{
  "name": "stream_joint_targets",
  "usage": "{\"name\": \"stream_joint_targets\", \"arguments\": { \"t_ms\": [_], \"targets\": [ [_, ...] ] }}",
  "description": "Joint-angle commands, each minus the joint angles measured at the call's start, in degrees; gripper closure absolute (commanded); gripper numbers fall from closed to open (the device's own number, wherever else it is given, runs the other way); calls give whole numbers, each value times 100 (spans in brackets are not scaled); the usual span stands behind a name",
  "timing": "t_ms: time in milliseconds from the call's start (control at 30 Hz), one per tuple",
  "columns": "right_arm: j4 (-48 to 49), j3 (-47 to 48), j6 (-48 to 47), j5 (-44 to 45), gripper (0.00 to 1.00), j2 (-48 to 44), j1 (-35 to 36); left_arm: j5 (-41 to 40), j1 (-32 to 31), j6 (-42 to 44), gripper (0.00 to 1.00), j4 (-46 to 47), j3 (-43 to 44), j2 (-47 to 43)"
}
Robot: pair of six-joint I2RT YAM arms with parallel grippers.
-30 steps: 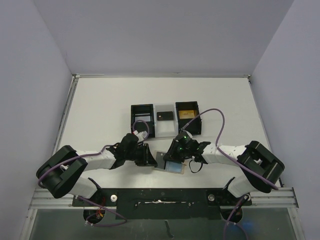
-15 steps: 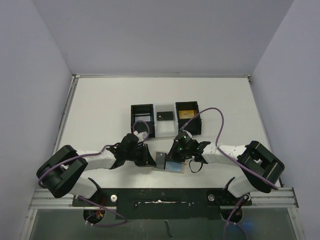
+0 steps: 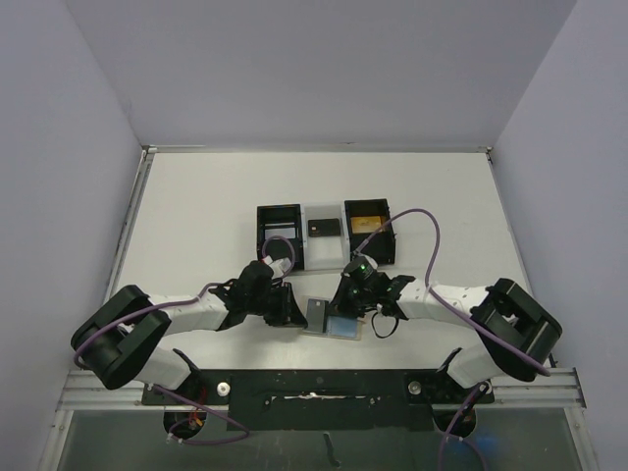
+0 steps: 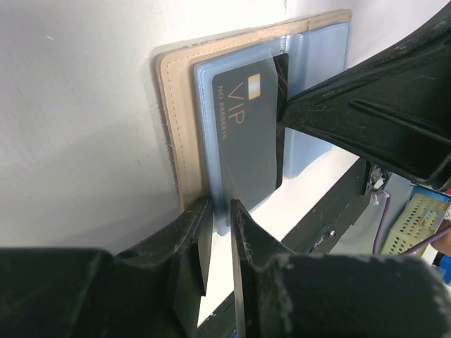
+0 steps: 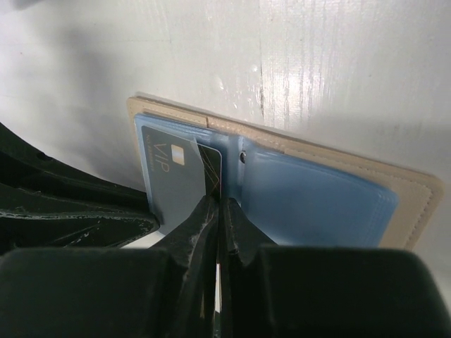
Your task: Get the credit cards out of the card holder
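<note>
1. Card holder [image 3: 343, 328] lies open and flat on the table [image 3: 196, 216], close to the near edge and between the two grippers. Tan cover is underneath, blue-grey panels face up.
2. Left gripper [image 4: 220, 211]: jaws drawn in to a narrow gap, with the holder's outer edge between them. Reads as a pinch that pins the holder in place.
3. Grey VIP card [image 4: 243, 134] lies on the holder's left panel. How deep it sits in the sleeve, I cannot tell.
4. Right gripper [image 5: 217, 201]: jaws fully closed on the card's dark, gold-lined edge, just beside the holder's spine.
5. Step in hand, as I judge it: drawing this card out. Grip is made, card not yet free.
6. Next move calls for a flat, steady pull along the panel, with the left gripper anchoring the holder so it does not drag along. A steep lift could bend the card or lift the whole holder.
7. Farther back: black tray [image 3: 263, 235], well apart from the holder. A dark card [image 3: 323, 227] lies in its middle compartment and a gold card [image 3: 367, 224] in its right one. Likely drop-off for this card too.
</note>
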Motion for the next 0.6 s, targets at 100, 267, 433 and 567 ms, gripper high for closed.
{"name": "stream_joint_targets", "arguments": {
  "t_ms": [100,267,433,567],
  "targets": [
    [-182,118,-69,205,100,-374,-28,-280,-26,230,81,-374,201,-308],
    [-90,104,-46,124,100,-283,-42,-373,-26,344,72,-661,467,-440],
    [-2,152,-81,-10,94,-100,-42,-301,-26,476,68,-757,861,-417],
    [-37,176,-54,-11,86,-51,-51,-100,-26,565,68,-644,1031,-207]
  ]
}}
